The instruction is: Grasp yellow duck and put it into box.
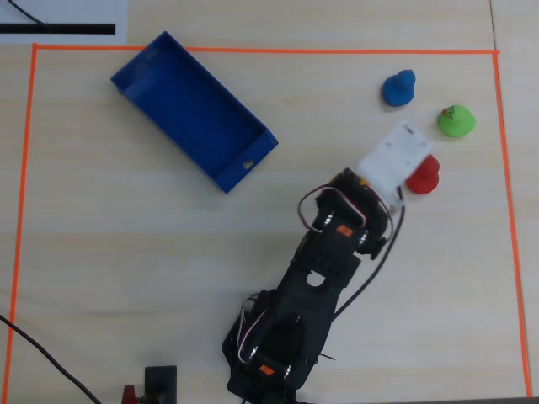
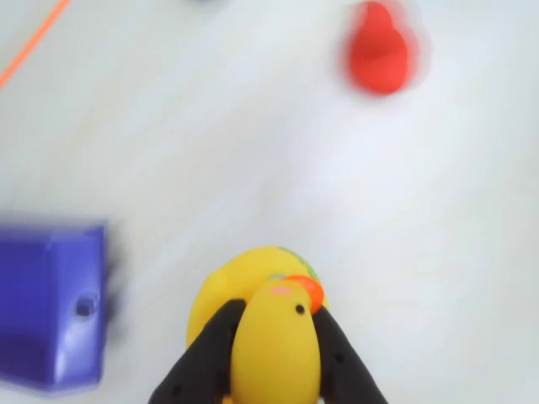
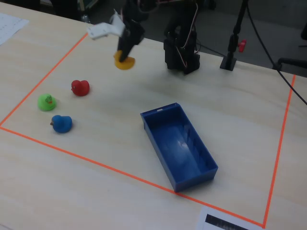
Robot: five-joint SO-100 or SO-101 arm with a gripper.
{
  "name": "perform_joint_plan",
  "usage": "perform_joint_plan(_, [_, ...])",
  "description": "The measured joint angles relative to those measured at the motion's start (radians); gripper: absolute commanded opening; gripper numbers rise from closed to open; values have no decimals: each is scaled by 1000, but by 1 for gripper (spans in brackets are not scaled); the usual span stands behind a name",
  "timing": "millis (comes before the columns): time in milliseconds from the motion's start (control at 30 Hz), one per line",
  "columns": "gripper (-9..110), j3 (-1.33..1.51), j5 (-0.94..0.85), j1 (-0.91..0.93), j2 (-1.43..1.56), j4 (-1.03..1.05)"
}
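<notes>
We find the gripper (image 2: 274, 358) clamped on the yellow duck (image 2: 269, 324), which hangs clear above the table (image 3: 144, 96) in the fixed view. The box (image 3: 180, 148) sits apart — open and holding nothing. Red duck (image 3: 80, 87), green duck (image 3: 47, 102) and blue duck (image 3: 61, 123) rest on the table.

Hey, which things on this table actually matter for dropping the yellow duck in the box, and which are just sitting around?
Matter:
- yellow duck, held in the gripper above the table
- blue box, empty

Just lying about:
- red duck
- green duck
- blue duck
</notes>
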Motion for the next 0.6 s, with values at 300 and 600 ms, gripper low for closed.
perform_joint_plan(300, [0, -64, 64, -445, -100, -26])
perform_joint_plan(600, [0, -341, 91, -719, -497, -150])
